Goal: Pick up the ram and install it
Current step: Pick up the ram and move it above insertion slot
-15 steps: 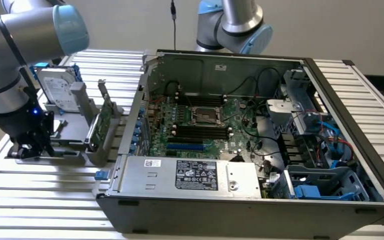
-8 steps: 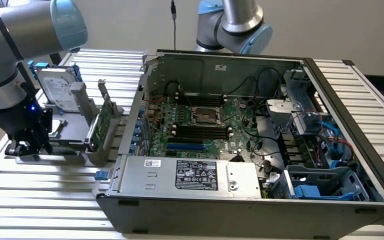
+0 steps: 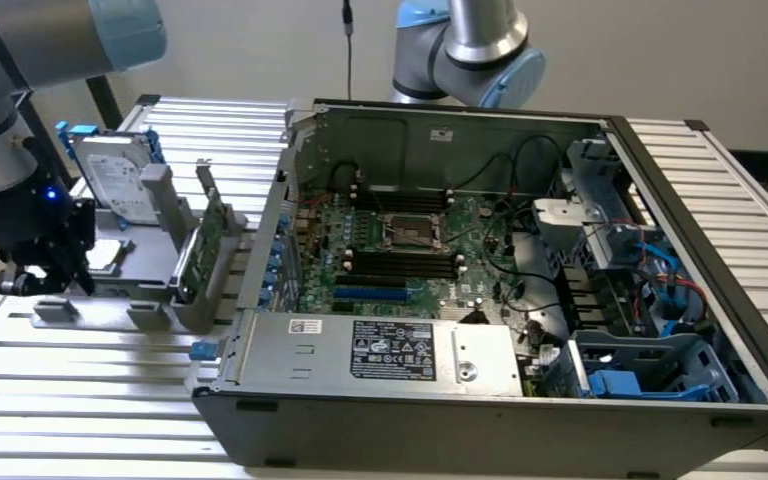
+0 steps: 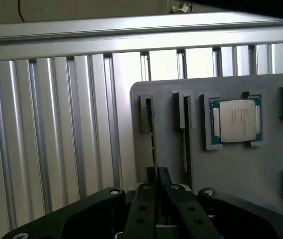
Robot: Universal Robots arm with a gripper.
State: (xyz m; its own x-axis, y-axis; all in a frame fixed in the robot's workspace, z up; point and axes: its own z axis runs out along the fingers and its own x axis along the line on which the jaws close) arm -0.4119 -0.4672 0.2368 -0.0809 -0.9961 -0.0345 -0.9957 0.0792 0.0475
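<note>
The ram (image 4: 154,144) is a thin stick seen edge-on, held upright just above a narrow slot of the grey holder (image 4: 231,174). My gripper (image 4: 156,191) is directly over it, and its black fingers (image 4: 144,204) are shut on the stick's upper edge. A second similar stick (image 4: 185,142) stands in the neighbouring slot, untouched. In the exterior view my gripper (image 3: 48,285) hangs at the left end of the grey holder (image 3: 144,295), well to the left of the open computer case (image 3: 491,390). The motherboard's black slots (image 3: 404,262) lie inside the case.
A square silver processor (image 4: 236,119) lies in a pocket of the holder beside the sticks. A hard drive (image 3: 111,180) and a taller green card (image 3: 208,245) stand in the holder. A second arm (image 3: 471,50) hangs behind the case. The table is ribbed aluminium (image 3: 77,380).
</note>
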